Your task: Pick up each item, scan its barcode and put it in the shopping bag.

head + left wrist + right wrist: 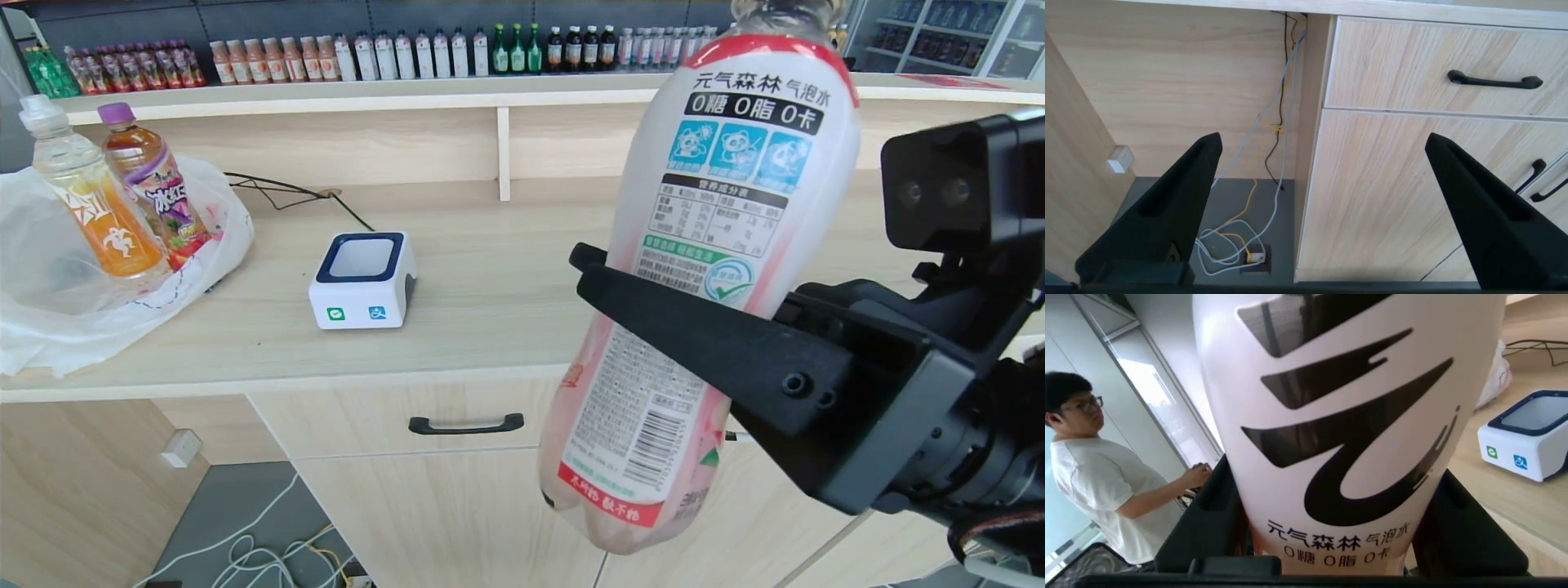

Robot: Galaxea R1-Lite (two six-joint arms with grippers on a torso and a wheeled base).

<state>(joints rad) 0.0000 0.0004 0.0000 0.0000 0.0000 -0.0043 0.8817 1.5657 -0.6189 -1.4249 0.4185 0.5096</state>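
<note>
My right gripper (678,314) is shut on a pink-and-white drink bottle (718,245), held up in the air to the right of the scanner with its barcode label facing the head camera. In the right wrist view the bottle (1347,416) stands between the fingers. The white barcode scanner (363,280) with a dark blue rim sits on the wooden counter, left of the bottle; it is also in the right wrist view as the scanner (1529,445). A white shopping bag (73,269) at the counter's left end holds two bottles (122,188). My left gripper (1323,212) hangs open below the counter, facing the cabinet.
A black cable (286,192) runs across the counter behind the scanner. Drawers with black handles (465,425) sit under the counter edge. A back shelf carries a row of bottles (408,53). Loose cables (1241,245) lie on the floor.
</note>
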